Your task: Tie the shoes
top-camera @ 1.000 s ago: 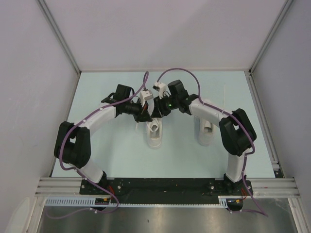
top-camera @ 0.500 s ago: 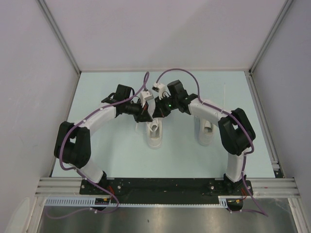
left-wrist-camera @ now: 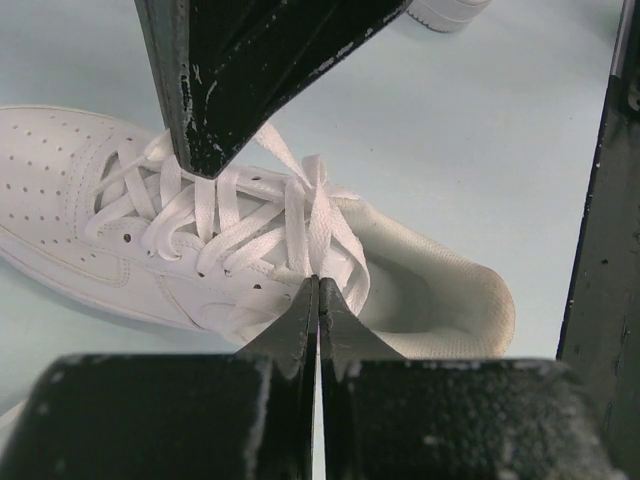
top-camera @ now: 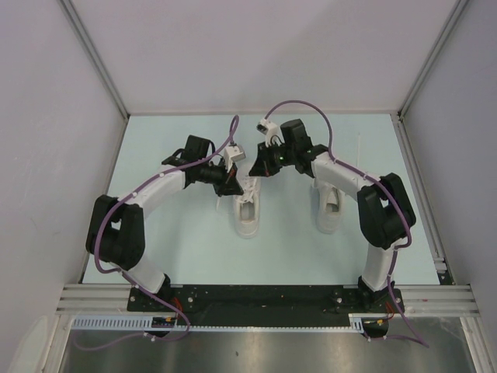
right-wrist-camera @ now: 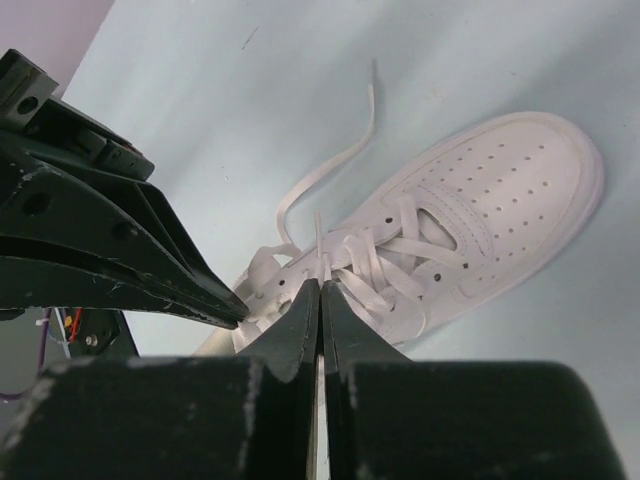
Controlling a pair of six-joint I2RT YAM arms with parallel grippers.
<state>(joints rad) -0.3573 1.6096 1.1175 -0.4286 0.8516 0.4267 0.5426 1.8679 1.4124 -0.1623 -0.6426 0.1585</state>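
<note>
The left gripper point(left-wrist-camera: 317, 285), jaws pinched together on what looks like a thin flat lace point(left-wrist-camera: 320, 215), may let it slip or drag the light sneaker point(top-camera: 248, 214) across the smooth tabletop point(top-camera: 178, 241). The right gripper point(right-wrist-camera: 320, 290), jaws likewise shut on a lace strand over the same perforated white upper, could tangle the crossings. The other sneaker point(top-camera: 329, 210) sits apart, rightward.

The left gripper point(left-wrist-camera: 317, 285) pinches a lace point(left-wrist-camera: 320, 225) of the white sneaker point(left-wrist-camera: 80, 240). The right gripper point(left-wrist-camera: 202, 158) hangs over the lacing.
</note>
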